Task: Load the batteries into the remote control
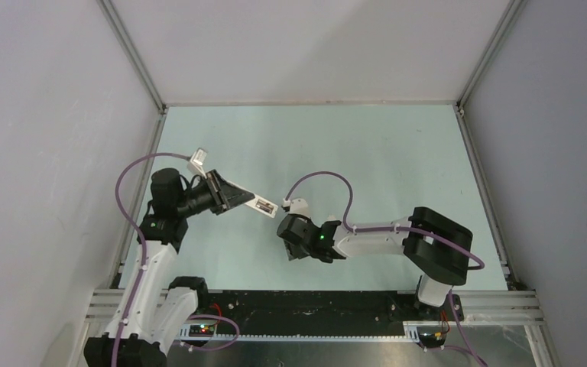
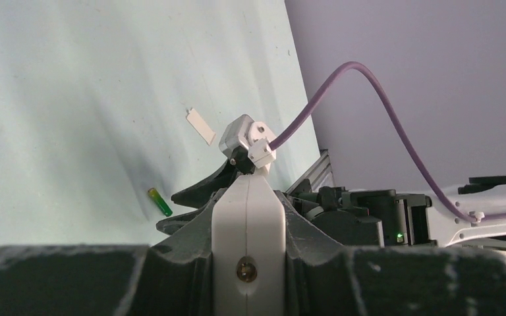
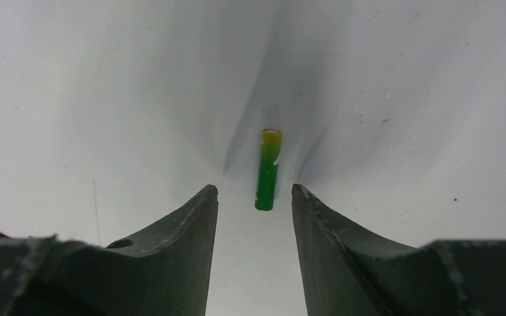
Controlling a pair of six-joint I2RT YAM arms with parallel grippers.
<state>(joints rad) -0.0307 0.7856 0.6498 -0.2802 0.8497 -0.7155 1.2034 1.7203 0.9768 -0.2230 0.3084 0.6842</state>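
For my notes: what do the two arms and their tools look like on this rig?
Both the left arm and right arm have white links and bulky black joints. A purple cable loops along each. The left tool and right tool have dark, tapered fingers. A green light glows on the right wrist.

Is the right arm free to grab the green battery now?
Likely yes. The right gripper hangs over the green battery with its jaws open. The battery lies flat on the table, lined up with the gap. The left gripper, holding the remote control, is off to the side.
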